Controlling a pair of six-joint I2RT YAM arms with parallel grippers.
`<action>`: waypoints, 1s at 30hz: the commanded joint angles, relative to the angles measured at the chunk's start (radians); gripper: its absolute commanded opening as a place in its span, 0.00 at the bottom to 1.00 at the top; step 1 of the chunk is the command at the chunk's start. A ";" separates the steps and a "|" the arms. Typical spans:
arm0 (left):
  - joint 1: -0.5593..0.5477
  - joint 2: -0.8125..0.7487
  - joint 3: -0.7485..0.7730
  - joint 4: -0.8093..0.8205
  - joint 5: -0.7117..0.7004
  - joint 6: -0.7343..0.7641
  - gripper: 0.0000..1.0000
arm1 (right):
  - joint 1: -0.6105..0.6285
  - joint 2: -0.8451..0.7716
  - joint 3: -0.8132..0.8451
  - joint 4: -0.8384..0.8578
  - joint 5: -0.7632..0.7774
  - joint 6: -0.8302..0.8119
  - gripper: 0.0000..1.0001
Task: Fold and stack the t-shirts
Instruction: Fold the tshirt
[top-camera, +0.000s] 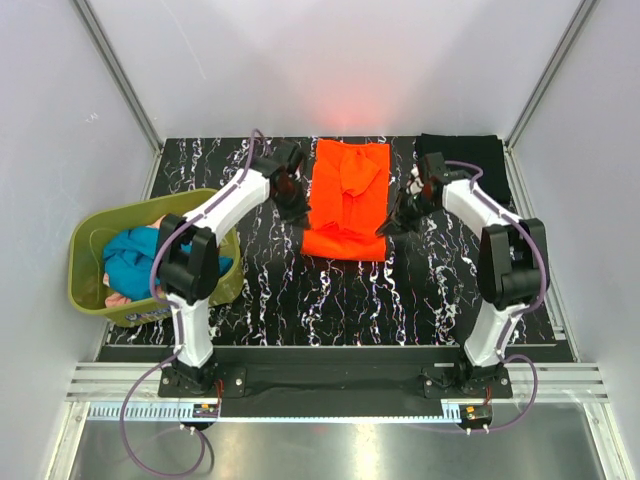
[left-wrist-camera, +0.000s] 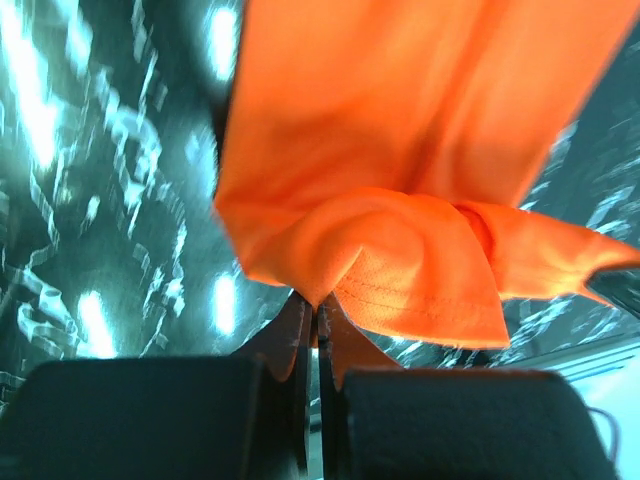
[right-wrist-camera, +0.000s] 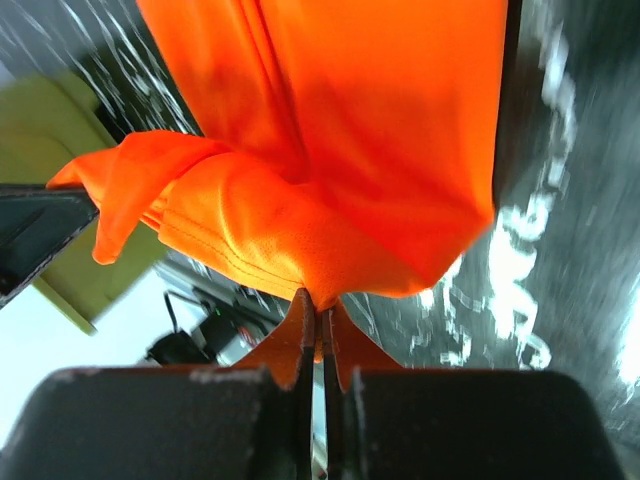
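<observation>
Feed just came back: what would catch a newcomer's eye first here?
The bright orange t-shirt lies dead centre, with the left gripper and right gripper each shut on its cloth from either side. Next comes the olive basket at the left edge, holding a teal shirt.

Olive basket (top-camera: 84, 285), black marbled table (top-camera: 400, 292)

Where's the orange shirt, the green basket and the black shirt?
orange shirt (top-camera: 345, 205), top view, middle of the cloth.
basket (top-camera: 85, 255), top view, left wall.
black shirt (top-camera: 482, 148), top view, far part.
</observation>
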 joint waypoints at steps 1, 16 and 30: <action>0.018 0.074 0.164 -0.025 0.067 0.057 0.00 | -0.036 0.093 0.145 -0.070 -0.032 -0.060 0.00; 0.098 0.323 0.459 0.054 0.167 0.049 0.00 | -0.086 0.372 0.487 -0.129 -0.084 -0.065 0.00; 0.124 0.377 0.453 0.212 0.234 0.011 0.02 | -0.118 0.490 0.638 -0.167 -0.116 -0.063 0.00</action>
